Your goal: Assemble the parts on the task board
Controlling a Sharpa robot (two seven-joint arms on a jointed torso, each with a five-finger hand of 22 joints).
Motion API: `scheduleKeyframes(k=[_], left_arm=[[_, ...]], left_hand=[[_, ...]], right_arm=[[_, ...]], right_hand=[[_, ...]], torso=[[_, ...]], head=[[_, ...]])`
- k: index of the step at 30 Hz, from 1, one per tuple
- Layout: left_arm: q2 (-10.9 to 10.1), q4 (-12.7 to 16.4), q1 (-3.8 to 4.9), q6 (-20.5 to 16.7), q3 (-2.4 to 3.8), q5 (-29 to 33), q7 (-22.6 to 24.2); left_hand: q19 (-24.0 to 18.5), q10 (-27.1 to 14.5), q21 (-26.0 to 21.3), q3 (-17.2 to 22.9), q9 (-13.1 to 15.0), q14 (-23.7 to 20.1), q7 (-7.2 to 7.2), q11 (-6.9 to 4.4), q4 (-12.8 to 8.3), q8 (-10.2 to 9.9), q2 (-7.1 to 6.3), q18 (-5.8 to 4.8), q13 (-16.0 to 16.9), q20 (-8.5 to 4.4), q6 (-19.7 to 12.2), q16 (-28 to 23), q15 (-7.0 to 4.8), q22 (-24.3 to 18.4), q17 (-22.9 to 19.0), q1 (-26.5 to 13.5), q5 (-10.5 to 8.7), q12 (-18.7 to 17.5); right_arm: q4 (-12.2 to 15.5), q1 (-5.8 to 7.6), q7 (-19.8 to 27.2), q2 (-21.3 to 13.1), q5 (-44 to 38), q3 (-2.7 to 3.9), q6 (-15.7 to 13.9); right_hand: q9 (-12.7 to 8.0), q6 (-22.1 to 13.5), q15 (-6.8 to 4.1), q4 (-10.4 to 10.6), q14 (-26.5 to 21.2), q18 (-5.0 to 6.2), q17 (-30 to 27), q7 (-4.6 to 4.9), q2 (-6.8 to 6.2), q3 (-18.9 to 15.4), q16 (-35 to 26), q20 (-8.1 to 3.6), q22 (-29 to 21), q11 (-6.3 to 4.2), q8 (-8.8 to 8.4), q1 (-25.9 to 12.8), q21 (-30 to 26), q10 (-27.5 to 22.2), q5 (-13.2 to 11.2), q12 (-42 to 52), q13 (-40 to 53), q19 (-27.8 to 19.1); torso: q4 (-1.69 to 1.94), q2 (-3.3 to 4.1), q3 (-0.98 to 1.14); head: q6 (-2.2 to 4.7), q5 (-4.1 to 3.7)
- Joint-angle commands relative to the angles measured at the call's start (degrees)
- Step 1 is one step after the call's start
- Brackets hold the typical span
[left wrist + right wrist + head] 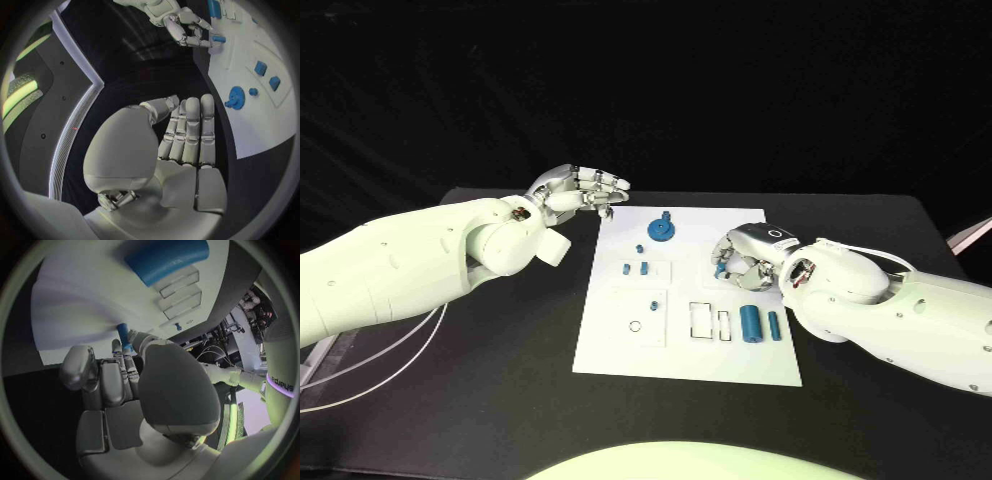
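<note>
Both of my hands are over the table now, so let me start with the one that is working. Right hand point(741, 262) sits over the right edge of the task board point(620, 352), fingers curled down around a small blue part point(124, 334); from my right wrist I see its blue tip pinched between my fingertips point(130, 347), close above the white surface. Left hand point(583, 190) hovers off the board's far left corner, fingers straight and lying side by side, holding nothing.

On the board, from big to small: the blue gear point(661, 229) lies at the far end; two long blue cylinders point(762, 323) lie side by side near the right edge, beside the empty rectangular slots point(711, 320); little blue blocks point(635, 268) sit toward the middle; a tiny blue pin point(651, 303) stands just beyond the oval outline point(636, 326).

What worries me most is the board itself. Nothing visibly pins it, and my left hand is off it, so if I push the part down at an angle the whole plate could slide and carry the loose pieces out of place. Next, the cylinders: my right forearm hangs just beside them, and a careless sweep could roll them off the edge. Last, the part in my pinch. My grip is only at the fingertips and my own fingers hide its lower end, so I cannot tell whether it is lined up with any socket; tilted, it could jam or pop free.
</note>
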Motion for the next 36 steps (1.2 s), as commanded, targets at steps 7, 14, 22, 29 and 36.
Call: scheduleKeyframes(k=[7,14,22,29,36], left_arm=[[0.04,0.09,0.06,0.19,0.05,-0.01,0.08],[0.03,0.13,0.06,0.3,0.05,-0.01,0.11],[0.06,0.08,0.06,0.36,0.05,-0.01,0.12],[0.14,-0.05,0.06,0.83,0.05,-0.01,0.4],[0.38,-0.24,0.06,1.14,0.05,-0.01,0.57]], left_hand=[[0.81,-1.24,-0.81,-2.56,-0.61,-0.3,0.44,-0.05,0.32,0.95,0.2,0.35,0.55,0.21,-0.23,-0.94,0.34,-0.53,-0.65,-0.63,0.85,0.76],[0.81,-1.24,-0.81,-2.56,-0.61,-0.3,0.44,-0.05,0.32,0.95,0.2,0.35,0.55,0.21,-0.23,-0.94,0.34,-0.53,-0.65,-0.63,0.85,0.76],[0.81,-1.24,-0.81,-2.56,-0.61,-0.3,0.44,-0.05,0.32,0.95,0.2,0.35,0.55,0.21,-0.23,-0.94,0.34,-0.53,-0.65,-0.63,0.85,0.76],[0.76,-1.36,-1.01,-2.72,-0.64,-0.35,0.42,-0.03,0.54,1.23,0.11,0.34,0.53,0.3,-0.39,-0.98,0.4,-0.65,-0.65,-1.03,0.78,0.91],[0.75,-1.37,-1.03,-2.74,-0.64,-0.35,0.42,-0.03,0.56,1.24,0.1,0.34,0.53,0.3,-0.4,-0.98,0.4,-0.66,-0.65,-1.06,0.78,0.91]], right_arm=[[0.01,-0.16,-0.18,0.14,-0.27,-0.02,-0.3],[0.17,-0.32,-1.14,0.15,-1.38,-0.02,-0.77],[0.6,-0.43,-1.55,0.03,-2.33,-0.02,-2.33],[2.2,-0.23,-1.43,-1.05,-1.91,0.04,-3.31],[5.85,1.2,-1.17,-2.94,-0.49,0.49,-4.65]], right_hand=[[0.98,2.29,-1.3,-2.97,1.23,-0.95,1.72,-0.73,2.28,4.79,1.15,-1.16,2.98,-1.57,2.57,-2.9,4.85,6.76,-1.24,-0.64,0.4,2.15],[2.94,4.37,-2.48,-5.62,1.31,-1.52,2.13,-1.78,3.58,5.43,1.38,-1.85,4.83,-2.89,5.09,-3.44,8.2,10.67,-1.49,-0.15,1.3,2.83],[4.92,4.21,-3.0,-7.54,1.22,-1.87,2.01,-2.07,4.38,5.45,1.22,-2.26,6.0,-3.42,6.77,-4.0,10.24,12.74,-1.49,0.03,1.96,3.18],[5.54,3.92,-3.05,-8.12,1.27,-1.95,2.21,-2.06,4.54,5.6,1.31,-2.33,6.28,-3.46,7.2,-4.25,10.69,12.95,-1.49,-0.16,2.09,3.24],[5.8,3.83,-3.06,-8.34,1.27,-1.97,2.17,-2.06,4.55,5.64,1.28,-2.36,6.36,-3.47,7.39,-4.4,10.79,13.03,-1.49,-0.24,2.14,3.26]], torso=[[0.01,0.0,-0.02],[0.02,0.03,-0.02],[0.07,-0.01,-0.02],[0.04,-0.03,-0.05],[-0.04,-0.08,-0.02]], head=[[-0.1,-0.08],[-0.29,-0.14],[-0.34,-0.13],[-0.29,-0.11],[-0.14,-0.15]])
